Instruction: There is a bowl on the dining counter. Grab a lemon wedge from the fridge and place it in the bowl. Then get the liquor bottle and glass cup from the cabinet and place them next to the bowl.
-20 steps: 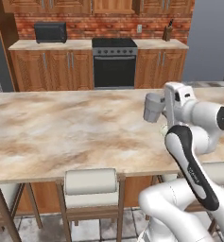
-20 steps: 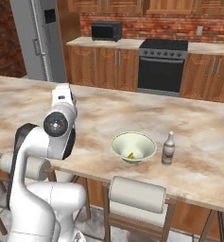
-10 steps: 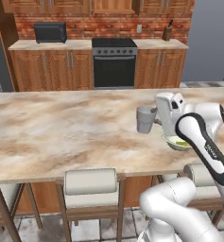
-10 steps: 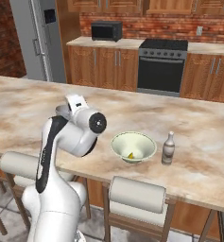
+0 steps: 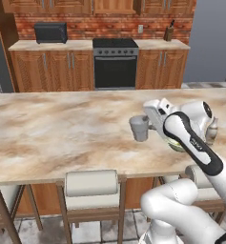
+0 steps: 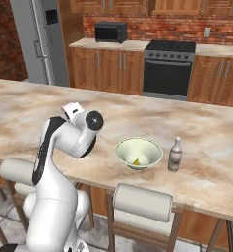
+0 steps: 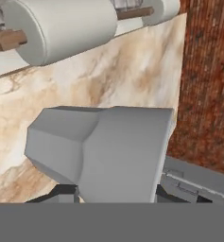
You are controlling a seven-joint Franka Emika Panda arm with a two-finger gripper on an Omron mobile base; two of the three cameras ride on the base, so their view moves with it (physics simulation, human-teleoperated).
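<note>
One big marble counter (image 5: 57, 138) takes up most of the scene, running straight across with padded stools (image 5: 91, 183) tucked along the near edge. Behind it there's a wall of wooden cabinets with a black oven (image 5: 115, 64) in the middle, a microwave (image 5: 50, 32) on the back worktop, and the grey fridge (image 6: 39, 42) off at the far left in the right base view.

On the counter, the pale green bowl (image 6: 138, 152) sits near the front edge, and you can see the yellow lemon wedge (image 6: 135, 161) lying in the bottom of it. The liquor bottle (image 6: 175, 154) stands upright just beside the bowl, on its right in that view, not touching as far as I can tell.

The arm is bent low over the counter, and the hand (image 5: 148, 125) is pinching the grey glass cup (image 5: 139, 128), holding it upright just above or right at the marble, can't say which. The cup is to the left of the bowl in the left base view, close by but apart. In the hand view the cup (image 7: 101, 151) sits right between the fingertips.
</note>
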